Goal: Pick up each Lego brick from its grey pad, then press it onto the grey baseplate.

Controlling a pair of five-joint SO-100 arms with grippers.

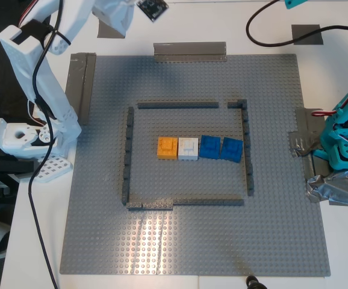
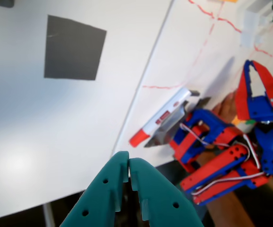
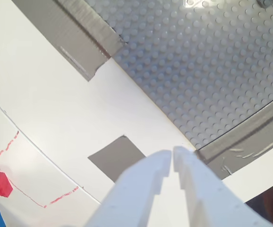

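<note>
Teal jaws of the first gripper (image 2: 128,160) fill the foreground of the first wrist view. Their tips are pressed together with nothing between them. Beyond them on the white table lies a dark grey pad (image 2: 74,47), well apart from the jaws. A marker pen (image 2: 160,120) with a red cap and a red and blue arm (image 2: 231,151) are beyond the seam in the table top.

The white jaws of the second gripper (image 3: 172,158) are drawn narrow, with only a thin slit between the tips, and they hold nothing. Just beyond them in the second wrist view lies the other dark grey pad (image 3: 117,158), near a corner of the grey baseplate (image 3: 212,71). Grey tape (image 3: 80,42) holds down the plate's edges on both sides of that corner.

In the exterior view the baseplate (image 1: 162,241) covers most of the table. A square outline of thin dark grey bricks (image 1: 177,105) stands on it, with a gap in its far side. Inside the outline four bricks stand in a row on the studs. From the exterior view's left they are the orange brick (image 1: 167,147), a white brick (image 1: 188,147), a blue brick (image 1: 210,146) and a second blue brick (image 1: 231,149). The first three touch side by side. The second blue brick sits just beside its neighbour, turned slightly askew.

The white arm (image 1: 41,90) stands at the exterior view's left and the teal arm (image 1: 342,144) at its right.
</note>
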